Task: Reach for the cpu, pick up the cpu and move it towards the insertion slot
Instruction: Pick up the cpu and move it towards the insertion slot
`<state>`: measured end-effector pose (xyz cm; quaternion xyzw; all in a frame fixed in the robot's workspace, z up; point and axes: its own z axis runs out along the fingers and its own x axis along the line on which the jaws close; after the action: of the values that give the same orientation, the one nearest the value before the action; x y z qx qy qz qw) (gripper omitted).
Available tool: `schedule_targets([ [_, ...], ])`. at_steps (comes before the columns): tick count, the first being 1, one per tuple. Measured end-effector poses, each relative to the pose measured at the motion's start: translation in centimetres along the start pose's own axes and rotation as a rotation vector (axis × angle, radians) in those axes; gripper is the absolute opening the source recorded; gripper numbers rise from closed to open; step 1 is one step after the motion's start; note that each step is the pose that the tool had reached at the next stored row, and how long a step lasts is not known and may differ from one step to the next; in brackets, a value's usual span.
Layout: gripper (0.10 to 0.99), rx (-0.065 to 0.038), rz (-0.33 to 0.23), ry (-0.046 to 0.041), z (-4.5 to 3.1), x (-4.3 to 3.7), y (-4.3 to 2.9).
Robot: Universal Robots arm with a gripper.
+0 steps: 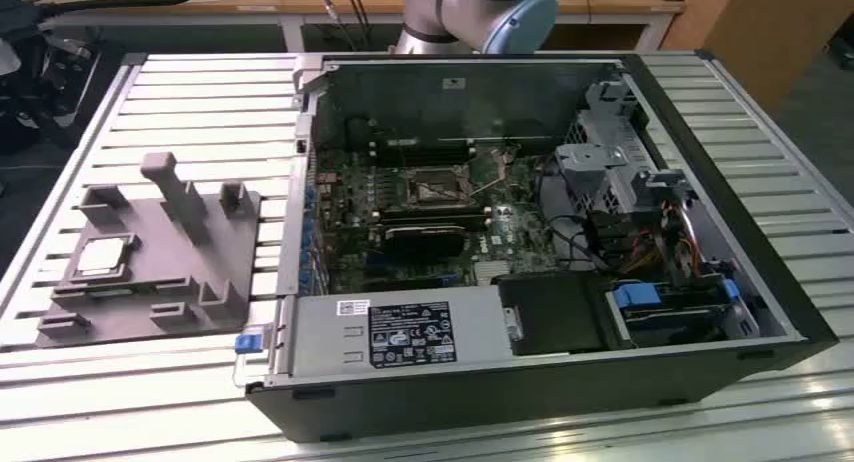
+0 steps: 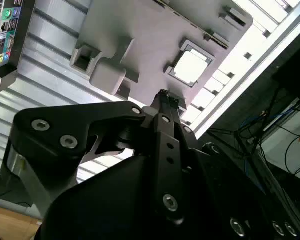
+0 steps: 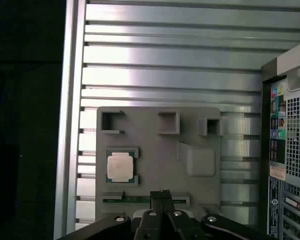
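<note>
Now the black hand [image 3: 160,193], fingers together, is hovering near the square silver cpu [image 3: 121,166]. A grey plastic fixture plate [image 3: 155,155] is cradling it, likely for a steady pickup.

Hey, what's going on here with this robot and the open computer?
A robot arm's gripper hangs above the grey fixture plate, closed and holding nothing. The cpu lies in its recess on that plate, not yet picked up and apart from the gripper. In the exterior view, the insertion slot is on the board inside the open computer case, beside the plate.
</note>
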<state>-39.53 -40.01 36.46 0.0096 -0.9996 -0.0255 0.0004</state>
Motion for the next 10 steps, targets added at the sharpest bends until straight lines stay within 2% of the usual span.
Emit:
schedule_targets([
  [10,0.106,-0.002,0.0,-0.0003,0.2,0.07,-0.01],
])
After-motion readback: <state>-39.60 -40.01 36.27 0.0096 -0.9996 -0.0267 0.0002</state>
